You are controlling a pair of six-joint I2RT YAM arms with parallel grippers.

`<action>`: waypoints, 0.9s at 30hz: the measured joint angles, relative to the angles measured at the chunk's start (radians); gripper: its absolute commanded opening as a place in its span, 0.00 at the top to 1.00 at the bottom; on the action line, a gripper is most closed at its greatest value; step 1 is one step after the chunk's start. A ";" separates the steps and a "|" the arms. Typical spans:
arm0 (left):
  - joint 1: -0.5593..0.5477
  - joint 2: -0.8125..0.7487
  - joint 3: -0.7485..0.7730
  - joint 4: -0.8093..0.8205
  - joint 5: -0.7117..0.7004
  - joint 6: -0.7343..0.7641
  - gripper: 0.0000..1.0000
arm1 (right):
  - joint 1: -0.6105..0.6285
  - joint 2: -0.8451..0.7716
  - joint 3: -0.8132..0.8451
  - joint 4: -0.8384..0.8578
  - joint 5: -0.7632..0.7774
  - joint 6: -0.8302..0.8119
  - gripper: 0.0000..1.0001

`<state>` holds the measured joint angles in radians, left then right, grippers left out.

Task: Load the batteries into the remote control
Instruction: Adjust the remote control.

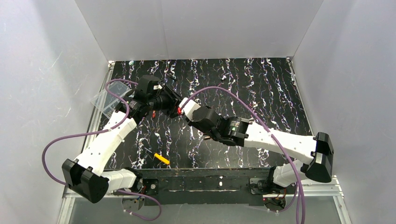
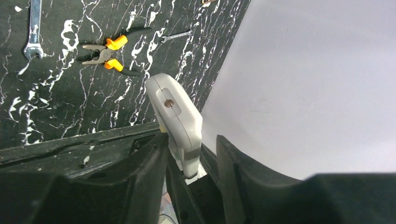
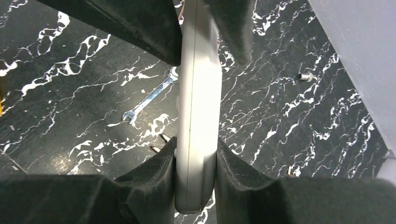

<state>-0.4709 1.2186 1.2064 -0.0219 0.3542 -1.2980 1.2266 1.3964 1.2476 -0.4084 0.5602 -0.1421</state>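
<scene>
The right gripper [image 3: 196,154] is clamped on the remote control [image 3: 198,93], holding it off the table beyond the yellow-handled tool [image 1: 162,158], probably to steady it for a regrasp. The left gripper [image 2: 191,140] straddles its other end with a gap on one side; whether it grips I cannot tell. A red speck [image 1: 179,110] beside the remote may be a battery

White arm links [image 1: 109,140]; black joint housings [image 1: 86,177]; purple cables [image 1: 44,157]; black tool fingers [image 3: 140,182].

Even, bright light — remote control [image 3: 196,116] softly blurred.
</scene>
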 measured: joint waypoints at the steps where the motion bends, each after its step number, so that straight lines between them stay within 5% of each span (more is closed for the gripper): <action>1: 0.000 0.000 0.000 0.002 0.000 -0.001 0.66 | 0.003 0.002 0.000 0.000 0.009 -0.006 0.99; 7: 0.000 0.005 -0.002 0.008 0.006 -0.005 0.71 | 0.014 0.002 0.000 0.017 0.059 -0.030 0.99; 11: 0.000 0.005 -0.002 0.017 0.014 -0.006 0.54 | 0.024 0.001 0.000 0.024 0.084 -0.046 0.97; 17: 0.000 0.021 -0.002 0.024 0.033 -0.008 0.51 | 0.051 -0.007 0.000 0.068 0.088 -0.069 0.97; 27: 0.000 0.035 -0.007 0.023 0.045 -0.005 0.87 | 0.060 -0.008 -0.002 0.080 0.098 -0.091 0.87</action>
<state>-0.4709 1.2541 1.1995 0.0013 0.3996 -1.3029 1.2865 1.3880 1.2461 -0.3286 0.6586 -0.2333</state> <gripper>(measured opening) 0.355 0.359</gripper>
